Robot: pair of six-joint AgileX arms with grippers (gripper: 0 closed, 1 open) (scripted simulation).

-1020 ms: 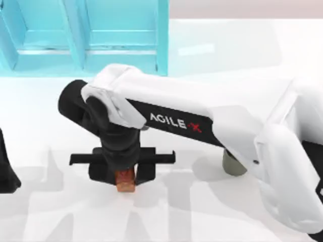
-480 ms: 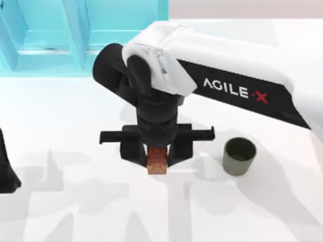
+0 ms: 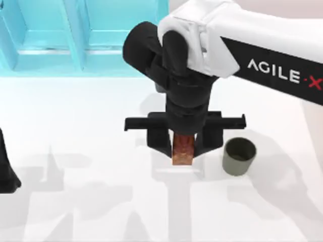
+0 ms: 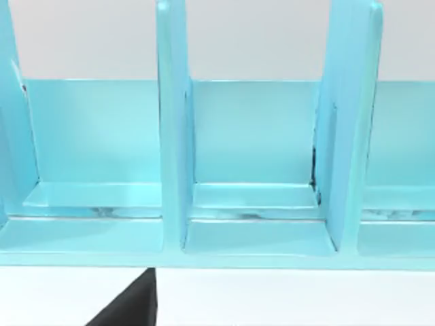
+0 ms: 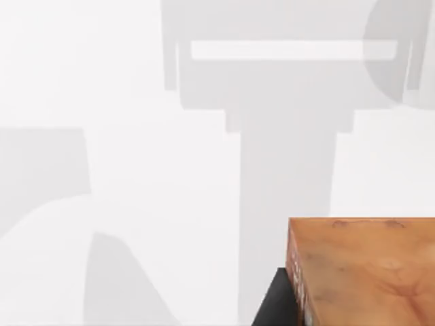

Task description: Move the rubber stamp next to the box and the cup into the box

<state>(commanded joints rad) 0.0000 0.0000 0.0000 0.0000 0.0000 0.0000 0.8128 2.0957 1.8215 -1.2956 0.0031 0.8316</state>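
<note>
The rubber stamp [image 3: 183, 150] is mottled orange-brown. The cup [image 3: 239, 157] is plain olive-grey; the box [image 3: 75, 40] is light blue on a white bench [image 3: 75, 126].

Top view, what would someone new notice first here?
The right arm's gripper stands near the table's middle, shut on the rubber stamp. Beside it, toward the top view's right, stands the cup, apart and upright. The turquoise box lies at the far left corner.
</note>
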